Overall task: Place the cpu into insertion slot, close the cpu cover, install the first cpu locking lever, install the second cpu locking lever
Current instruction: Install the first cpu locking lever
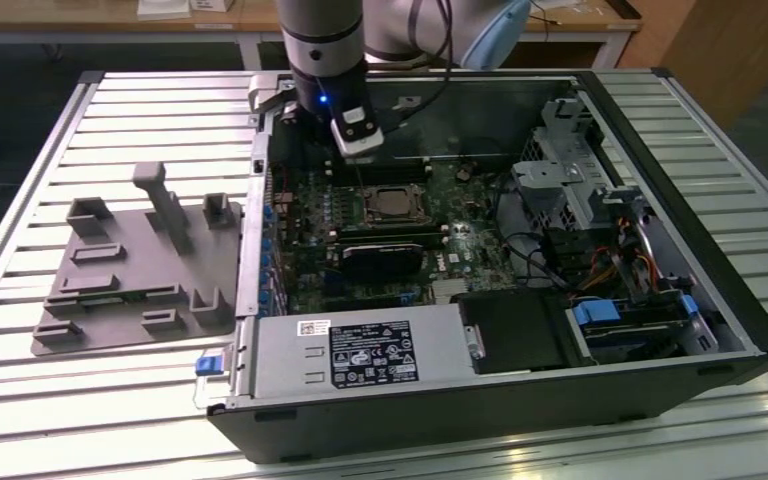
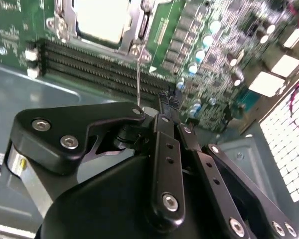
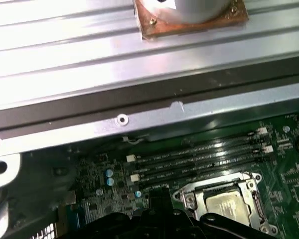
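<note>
The cpu (image 1: pixel 387 204) lies flat in the insertion slot on the green motherboard, its pale metal top showing in both wrist views (image 2: pixel 102 20) (image 3: pixel 228 204). The silver cpu cover (image 2: pixel 141 20) (image 3: pixel 188 191) lies down around it as a frame, hiding the slot's rim. A thin locking lever (image 2: pixel 138 74) rises from the socket's corner toward my gripper (image 2: pixel 168 97). The lever's end lies by the black linkage, and whether they touch is unclear. The gripper (image 1: pixel 331 158) hovers just behind the socket, fingers together with nothing visible between them. Its tip also shows in the first wrist view (image 3: pixel 159 198).
The open computer case (image 1: pixel 704 300) lies on a slatted metal table. Long black memory slots (image 2: pixel 89 64) run between socket and gripper. A grey fixture plate (image 1: pixel 131 270) sits at the exterior view's left. A power supply (image 1: pixel 357 355), a drive cage (image 1: pixel 584 190) and cables crowd the case.
</note>
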Controlling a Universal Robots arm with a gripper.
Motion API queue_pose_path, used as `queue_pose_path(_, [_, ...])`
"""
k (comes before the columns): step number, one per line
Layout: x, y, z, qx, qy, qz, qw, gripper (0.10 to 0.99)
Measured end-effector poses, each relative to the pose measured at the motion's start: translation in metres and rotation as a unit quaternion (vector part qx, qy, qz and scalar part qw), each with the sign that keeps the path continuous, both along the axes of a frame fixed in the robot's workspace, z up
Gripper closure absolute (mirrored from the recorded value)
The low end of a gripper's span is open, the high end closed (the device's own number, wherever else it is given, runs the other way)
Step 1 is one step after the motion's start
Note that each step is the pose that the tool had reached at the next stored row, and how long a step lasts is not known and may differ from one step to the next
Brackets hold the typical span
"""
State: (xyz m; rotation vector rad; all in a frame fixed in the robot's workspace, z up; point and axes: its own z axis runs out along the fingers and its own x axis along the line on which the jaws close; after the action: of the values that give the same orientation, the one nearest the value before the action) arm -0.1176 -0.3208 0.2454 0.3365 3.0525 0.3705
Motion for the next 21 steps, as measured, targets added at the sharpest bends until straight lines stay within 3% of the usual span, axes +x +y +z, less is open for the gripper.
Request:
queue_pose_path(2, [-0.0003,0.0,0.0,0.0123,-0.0001,0.0,0.9999,0.984])
queue_pose_path(3, [-0.0003,0.0,0.0,0.0154,-0.0001,0.0,0.9999,0.984])
queue_pose_path(11, [0.0037,0.0,0.0,0.0158,0.0001,0.0,0.9999,0.984])
queue_pose_path(21, [0.0276,0.0,0.0,0.0156,0.0027,0.0,0.9999,0.984])
